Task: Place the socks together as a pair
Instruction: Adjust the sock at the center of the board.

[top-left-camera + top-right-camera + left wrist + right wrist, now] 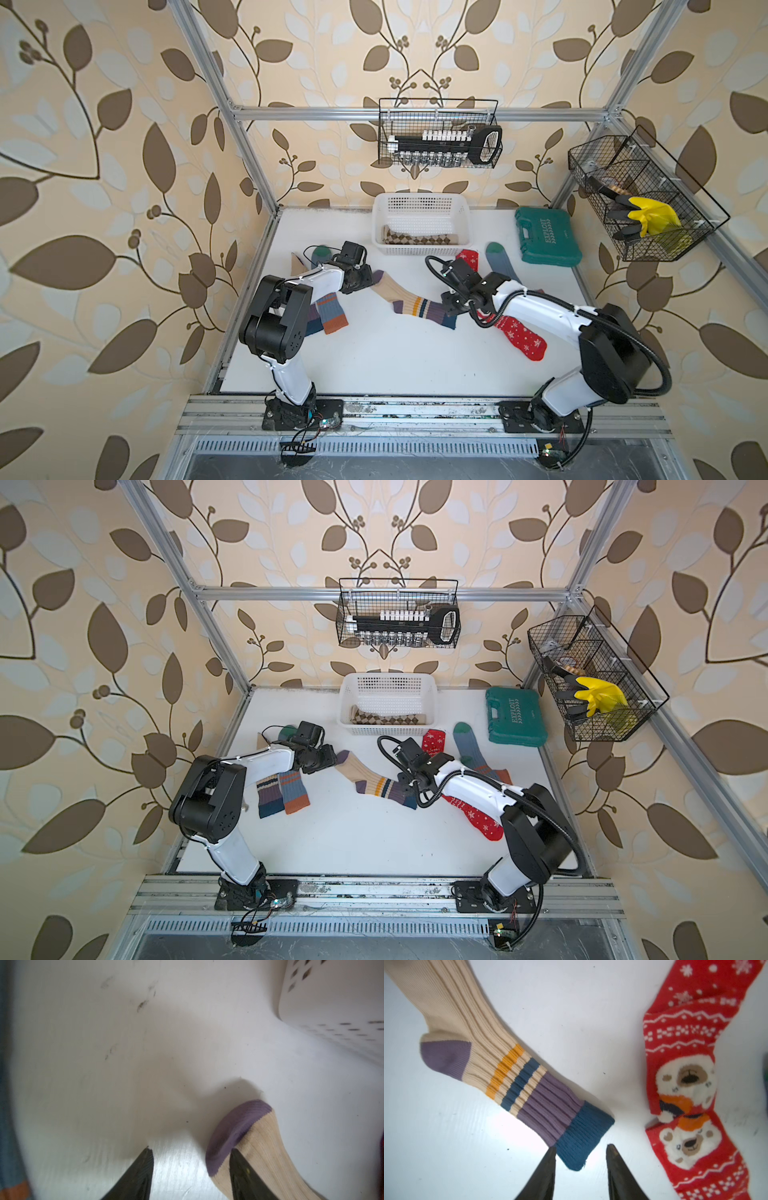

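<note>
In both top views your striped sock (415, 301) (374, 781) lies flat on the table (395, 365), left gripper (371, 279) at its toe, right gripper (449, 311) at its cuff. Left wrist: your jaws stand apart, one finger (243, 1176) over the toe, nothing clamped. Right wrist: jaws apart, the cuff's end between the tips, ungripped.

A cream striped sock (376, 781) lies flat mid-tabletop (353, 841). The left hand (332, 760) is at its toe end, ten o'clock, and the right hand (409, 789) is at its cuff, four o'clock. At twelve o'clock a white basket (388, 679) holds an argyle sock (388, 720). At nine o'clock a second striped sock (268, 798) touches a blue-grey sock (295, 791).
</note>
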